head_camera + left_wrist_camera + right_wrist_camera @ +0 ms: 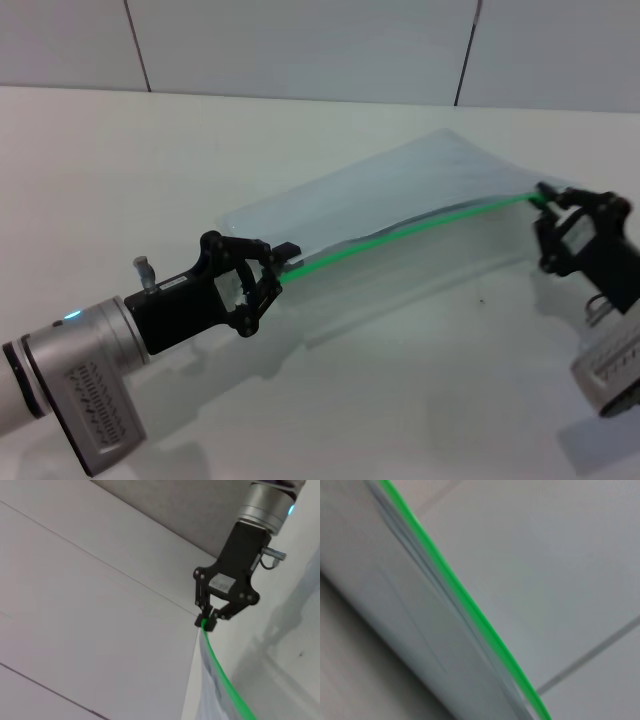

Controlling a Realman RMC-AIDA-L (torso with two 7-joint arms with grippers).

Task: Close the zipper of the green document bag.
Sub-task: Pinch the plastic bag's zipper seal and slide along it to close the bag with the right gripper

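Lifted off the white table (120,180), in the middle of the scene: one green document bag (400,190), held up between two grippers, with the zipper (400,232) as its raised edge running from near-left up to far-right. Only one zipper strip visible, and one pouch.

Left gripper (272,268): pinched narrow on the near-left end of the green strip. Right gripper (546,200): closed on the far-right end of the same strip; seen from the left wrist too (206,621), tips clamped at the strip's end. Slider itself too small to make out, probably under one of the two tips.

To do the step well, probably: keep the strip taut and straight between both ends, hold one end firm as anchor, draw the slider end along the line of the strip, not sideways, so the plastic does not buckle or slip out.

Count: two grippers, one bag, one zipper, one table.
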